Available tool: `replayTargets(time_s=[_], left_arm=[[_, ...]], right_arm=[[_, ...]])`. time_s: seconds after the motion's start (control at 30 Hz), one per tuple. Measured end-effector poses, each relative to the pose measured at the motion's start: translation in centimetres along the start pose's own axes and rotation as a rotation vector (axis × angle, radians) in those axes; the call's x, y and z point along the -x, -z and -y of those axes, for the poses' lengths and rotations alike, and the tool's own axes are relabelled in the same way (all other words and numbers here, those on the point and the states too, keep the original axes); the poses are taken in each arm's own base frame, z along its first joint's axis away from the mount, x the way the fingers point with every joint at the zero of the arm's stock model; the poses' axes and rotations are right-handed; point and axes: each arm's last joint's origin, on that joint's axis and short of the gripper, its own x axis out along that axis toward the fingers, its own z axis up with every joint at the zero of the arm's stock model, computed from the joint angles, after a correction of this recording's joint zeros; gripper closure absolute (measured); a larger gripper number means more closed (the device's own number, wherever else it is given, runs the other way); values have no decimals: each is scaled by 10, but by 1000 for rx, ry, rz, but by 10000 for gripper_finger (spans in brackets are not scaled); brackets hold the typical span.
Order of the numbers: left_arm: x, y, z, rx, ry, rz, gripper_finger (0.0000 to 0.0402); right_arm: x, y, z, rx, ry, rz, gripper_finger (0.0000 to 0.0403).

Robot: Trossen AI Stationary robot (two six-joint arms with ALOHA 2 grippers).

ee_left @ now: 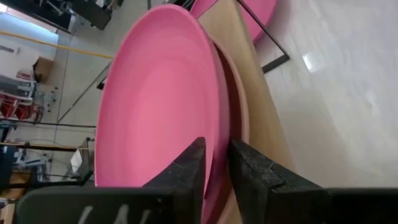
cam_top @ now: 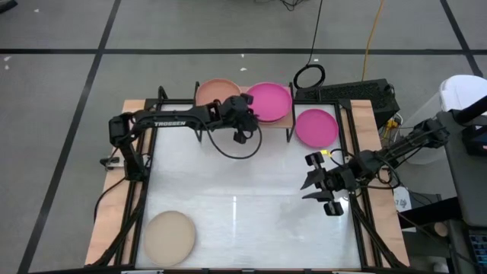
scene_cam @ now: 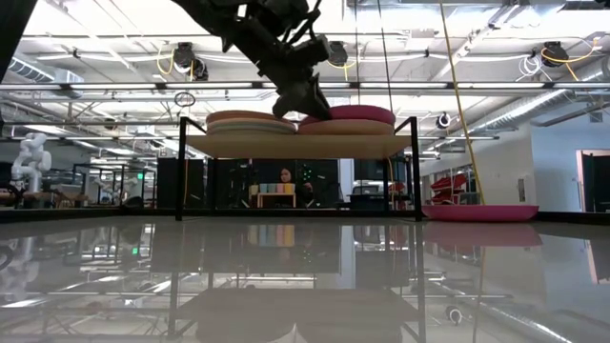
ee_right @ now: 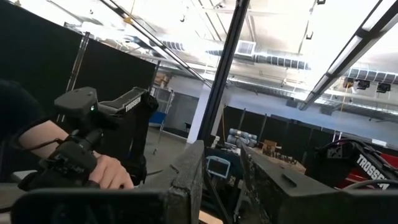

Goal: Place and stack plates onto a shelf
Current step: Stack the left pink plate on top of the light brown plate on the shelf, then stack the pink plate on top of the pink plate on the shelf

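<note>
Near left corner of the desk: we see a beige plate (cam_top: 170, 237) lying flat and alone, well apart from both arms.

Right side of the desk: our right gripper (cam_top: 323, 188) hangs above the surface near the right edge, fingers spread and holding nothing; its wrist view looks out into the room, where a person's hand (ee_right: 102, 171) rests on a control handle.

Far right, beside the shelf: a magenta plate (cam_top: 316, 126) sits flat on the desk, just right of the shelf's (scene_cam: 295, 145) legs.

Far edge, on the shelf: two stacks stand side by side on the wooden top, a peach one (cam_top: 217, 92) on the left and one topped by a second magenta plate (ee_left: 158, 106) on the right.

Left gripper (cam_top: 242, 122): we judge it pinched on the near rim of that top magenta plate, one finger (ee_left: 183, 171) above the rim and one below, between it and the pale plate (ee_left: 239, 112) beneath.

Handling: the plates look stiff, light and matte, so likely not slippery, though a hard knock could chip them. We judge the rim the only place to grip, since a flat plate gives no other edge.

Risk: letting go off-centre could make the stack slide.
</note>
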Motion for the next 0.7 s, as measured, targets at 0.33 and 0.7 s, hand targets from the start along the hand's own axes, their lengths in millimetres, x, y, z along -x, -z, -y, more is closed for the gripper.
replayTargets(time_s=[0.33, 0.7], left_arm=[[9, -5, -2, 19, -67, -44, 234], [94, -43, -19, 213, -190, 143, 168]], right_arm=[[0, 2, 0, -1, -4, -18, 312], [0, 7, 2, -12, 110, -98, 312]])
